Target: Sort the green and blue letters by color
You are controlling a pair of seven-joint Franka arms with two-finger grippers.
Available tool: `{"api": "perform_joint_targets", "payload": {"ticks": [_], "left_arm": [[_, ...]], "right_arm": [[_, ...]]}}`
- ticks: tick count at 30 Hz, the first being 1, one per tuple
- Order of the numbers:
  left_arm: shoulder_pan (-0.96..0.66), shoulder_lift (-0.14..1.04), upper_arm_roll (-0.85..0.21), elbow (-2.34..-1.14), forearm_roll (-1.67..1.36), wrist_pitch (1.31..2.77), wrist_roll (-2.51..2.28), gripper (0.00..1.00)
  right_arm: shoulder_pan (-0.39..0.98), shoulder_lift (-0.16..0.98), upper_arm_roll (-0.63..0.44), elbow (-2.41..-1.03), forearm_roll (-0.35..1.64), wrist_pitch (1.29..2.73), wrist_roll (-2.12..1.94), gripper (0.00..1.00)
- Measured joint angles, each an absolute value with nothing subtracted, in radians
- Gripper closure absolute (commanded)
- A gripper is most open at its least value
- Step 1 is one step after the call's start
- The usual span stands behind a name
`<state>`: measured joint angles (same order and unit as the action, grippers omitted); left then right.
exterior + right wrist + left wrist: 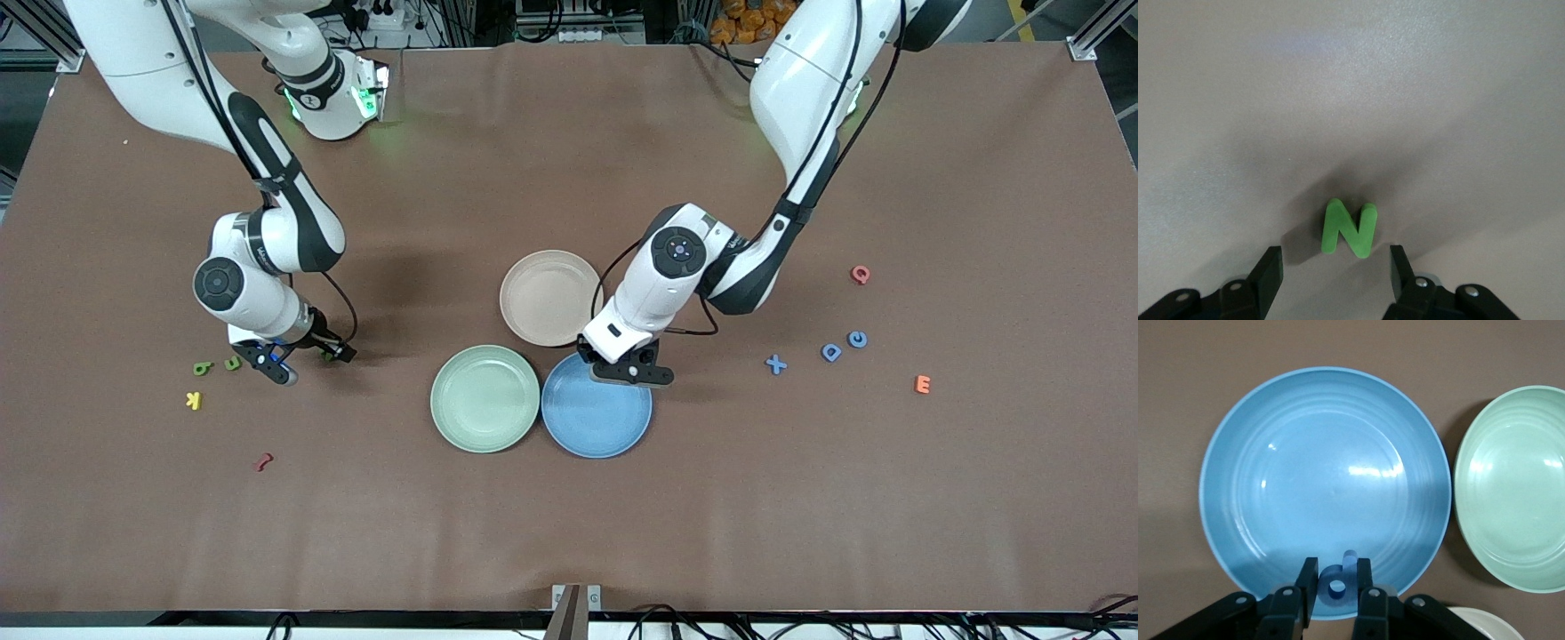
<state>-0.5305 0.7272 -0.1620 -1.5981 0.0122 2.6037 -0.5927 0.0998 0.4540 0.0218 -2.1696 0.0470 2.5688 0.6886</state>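
- Front view: lowest on the table [569,533] lies a dark red piece [263,461], with a yellow K [194,400] farther up toward the right arm's end.
- Two green letters [216,365] lie just beside the right gripper [307,356], which is low over the table there.
- Green plate [485,398] and blue plate [596,411] touch side by side; a beige plate [551,297] sits farther from the camera, close to both.
- Left gripper [631,372] hangs over the blue plate's rim.
- Blue X [776,364], blue D [831,352] and blue C [857,339] lie toward the left arm's end, near an orange E [923,384] and a pink Q [860,274].
- Left wrist view: fingers [1307,583] are clamped on a blue P [1339,579], held above the blue plate's edge.
- Right wrist view: fingers [1271,269] stand apart on either side of a green N [1350,229], which lies flat on the table, untouched.
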Motion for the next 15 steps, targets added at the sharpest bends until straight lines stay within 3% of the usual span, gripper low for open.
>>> {"api": "perform_joint_targets", "payload": {"ticks": [7,8,9,10,11,15], "left_arm": [[-0.534,0.755,-0.151,-1.598,0.012,2.661,-0.595,0.99],[-0.534,0.759,-0.149,-1.598,0.012,2.669,-0.596,0.8],[-0.534,0.761,-0.148,-1.598,0.012,2.675,-0.6,0.56],[-0.534,0.763,-0.147,-1.598,0.012,2.68,-0.607,0.22],[-0.534,0.764,-0.146,-1.597,0.012,2.687,-0.617,0.04],[-0.534,0.764,-0.145,-1.596,0.012,2.696,-0.631,0.0]], "right_arm": [[0.1,0.456,0.021,-2.17,0.047,2.57,0.689,0.38],[0.1,0.457,0.021,-2.17,0.047,2.57,0.689,0.4],[0.1,0.457,0.021,-2.17,0.047,2.57,0.689,0.43],[0.1,0.457,0.021,-2.17,0.047,2.57,0.689,0.45],[0.1,0.457,0.021,-2.17,0.047,2.57,0.689,0.47],[0.1,0.457,0.021,-2.17,0.047,2.57,0.688,0.49]]}}
